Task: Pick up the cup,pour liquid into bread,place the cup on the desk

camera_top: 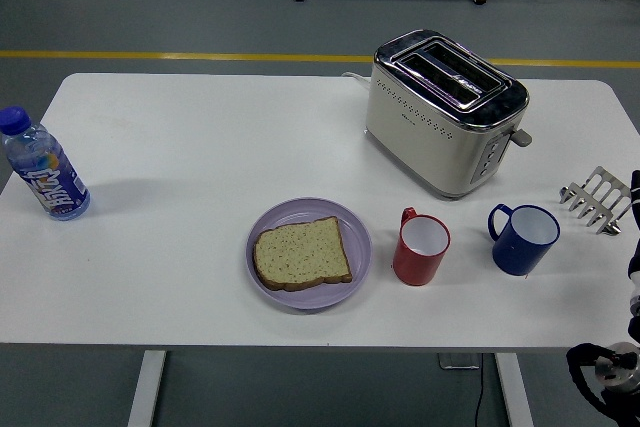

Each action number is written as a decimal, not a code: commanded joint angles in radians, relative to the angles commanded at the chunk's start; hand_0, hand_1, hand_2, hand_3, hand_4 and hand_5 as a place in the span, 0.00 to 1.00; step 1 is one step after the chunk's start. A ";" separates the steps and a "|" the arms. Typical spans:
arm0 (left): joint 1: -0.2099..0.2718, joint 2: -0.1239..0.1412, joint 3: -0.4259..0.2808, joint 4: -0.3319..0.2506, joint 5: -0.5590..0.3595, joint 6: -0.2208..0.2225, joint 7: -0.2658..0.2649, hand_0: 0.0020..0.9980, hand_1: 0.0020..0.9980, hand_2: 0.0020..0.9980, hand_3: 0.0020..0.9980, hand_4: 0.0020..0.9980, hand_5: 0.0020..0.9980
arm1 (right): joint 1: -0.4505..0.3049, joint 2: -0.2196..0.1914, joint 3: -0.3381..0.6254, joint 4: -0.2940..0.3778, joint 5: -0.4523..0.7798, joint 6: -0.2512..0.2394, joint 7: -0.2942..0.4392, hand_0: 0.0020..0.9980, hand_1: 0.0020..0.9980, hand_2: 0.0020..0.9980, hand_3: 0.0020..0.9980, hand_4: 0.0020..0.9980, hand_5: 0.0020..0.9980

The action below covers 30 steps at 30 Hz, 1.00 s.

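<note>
While only a sliver of the right hand [634, 209] is seen at the edge, its opening cannot be told; the blue cup [524, 239] stands untouched leftward on the tabletop [200, 167], the bread [301, 253] farther left.

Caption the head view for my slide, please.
Bread on a plate, red cup, blue cup, toaster; right hand at table's edge.

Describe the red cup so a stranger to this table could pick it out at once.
Start at the cream toaster at the back of the white table and come toward the near edge. Two mugs stand there side by side, right of the purple plate with the bread slice. The red cup is the one nearest the plate, white inside, handle pointing back-left; the blue mug stands further right.
</note>
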 joint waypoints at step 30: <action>-0.016 0.002 0.019 0.000 -0.033 0.002 -0.009 0.68 0.68 0.69 0.54 0.25 1.00 | 0.017 0.021 0.059 -0.109 -0.018 0.155 -0.234 0.69 0.60 0.66 0.66 0.78 0.15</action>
